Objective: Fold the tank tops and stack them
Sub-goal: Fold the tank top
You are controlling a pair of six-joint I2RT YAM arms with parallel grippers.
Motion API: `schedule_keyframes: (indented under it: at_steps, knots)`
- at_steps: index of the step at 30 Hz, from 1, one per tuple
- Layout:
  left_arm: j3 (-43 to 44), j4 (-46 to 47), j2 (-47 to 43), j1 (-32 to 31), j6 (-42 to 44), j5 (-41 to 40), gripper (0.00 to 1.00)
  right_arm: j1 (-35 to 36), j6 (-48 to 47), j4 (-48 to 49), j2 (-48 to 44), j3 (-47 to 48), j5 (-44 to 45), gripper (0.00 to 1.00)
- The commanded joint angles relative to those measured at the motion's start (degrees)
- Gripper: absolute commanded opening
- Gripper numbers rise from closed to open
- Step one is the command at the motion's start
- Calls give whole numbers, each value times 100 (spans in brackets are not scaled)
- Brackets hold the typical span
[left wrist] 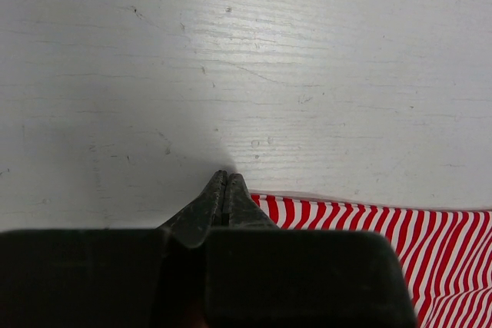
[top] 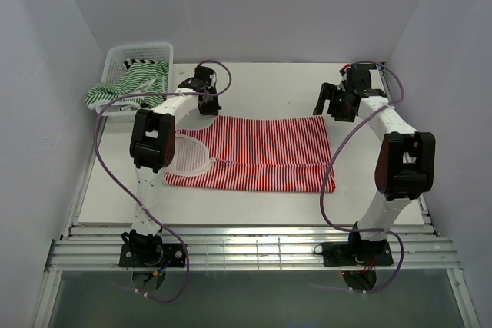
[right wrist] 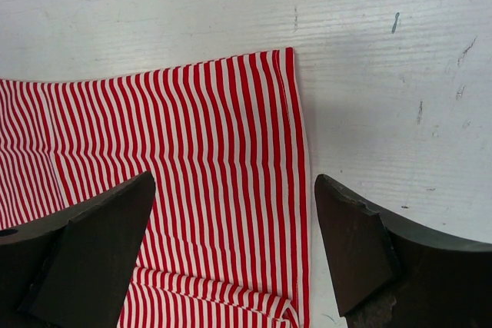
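Note:
The red-and-white striped tank top (top: 261, 151) lies spread flat in the middle of the table, its lower edge folded up. My left gripper (top: 207, 105) is down at the top's far left corner. Its fingers (left wrist: 224, 182) are pressed together, with the striped edge (left wrist: 384, 228) just to their right. The left wrist view does not show whether any cloth is pinched. My right gripper (top: 324, 107) hovers open over the far right corner (right wrist: 231, 113), one fingertip above the stripes and the other above bare table. A green-and-white top (top: 131, 82) spills out of the basket, and a bit of black-and-white cloth (top: 140, 61) shows inside it.
A white mesh basket (top: 123, 55) stands at the table's far left corner, against the left wall. White walls close in the left, right and back. Purple cables loop beside both arms. The table's near edge ends at a slatted metal rail (top: 246, 247).

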Motion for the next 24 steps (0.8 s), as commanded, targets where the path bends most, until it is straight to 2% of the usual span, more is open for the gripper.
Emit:
schedule_keyframes:
  at_steps: [1,9,17,24]
  knots:
    - [-218,-303,-241,-93,-47,-163,0,-28,-75,-51,219,286,26,90]
    - [-561,312,-628,-93,-55,-58,0,-28,-110,-60,931,953,-88,90]
    - [-684,418,-637,-94,-99,-58,0,-19,-128,-148,1906,1884,26,90]
    - [-746,497,-637,-93,-135,153,0,-28,-84,-262,2302,2158,131,91]
